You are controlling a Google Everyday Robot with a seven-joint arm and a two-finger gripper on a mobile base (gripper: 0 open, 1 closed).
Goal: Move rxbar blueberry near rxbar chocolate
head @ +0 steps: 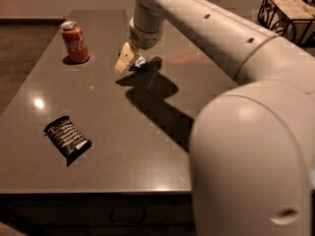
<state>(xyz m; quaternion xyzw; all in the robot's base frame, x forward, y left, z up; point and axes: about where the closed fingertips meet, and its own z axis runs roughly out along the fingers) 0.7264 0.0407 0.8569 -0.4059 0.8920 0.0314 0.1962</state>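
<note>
Your gripper [123, 63] hangs low over the far part of the table [147, 166], and the rxbar blueberry [140, 62] lies right behind it, just beside its tip on the side toward the arm's shadow. You see only a small scrap of dark blue and white wrapper past the gripper; the rest of the bar is hidden. You cannot tell whether the gripper touches the bar, but it is fully open and has hold of nothing. The rxbar chocolate [67, 137] lies well apart from the gripper, much nearer the camera and off toward the picture's left edge, flat on the table and turned at a slant. Its black wrapper carries pale lines of text, but you cannot read them from here. The blue wrapper shows no writing you can make out either. A red soda can [75, 42] stands upright to the picture's left of the gripper, near it but clear of it, a little farther back; the white script on its side reads as Coca-Cola. Far off to the picture's right of the gripper, beyond the arm, sits a dark wire basket [288, 11] with something pale in it. By count you have two snack bars, one can, one basket and one gripper.
</note>
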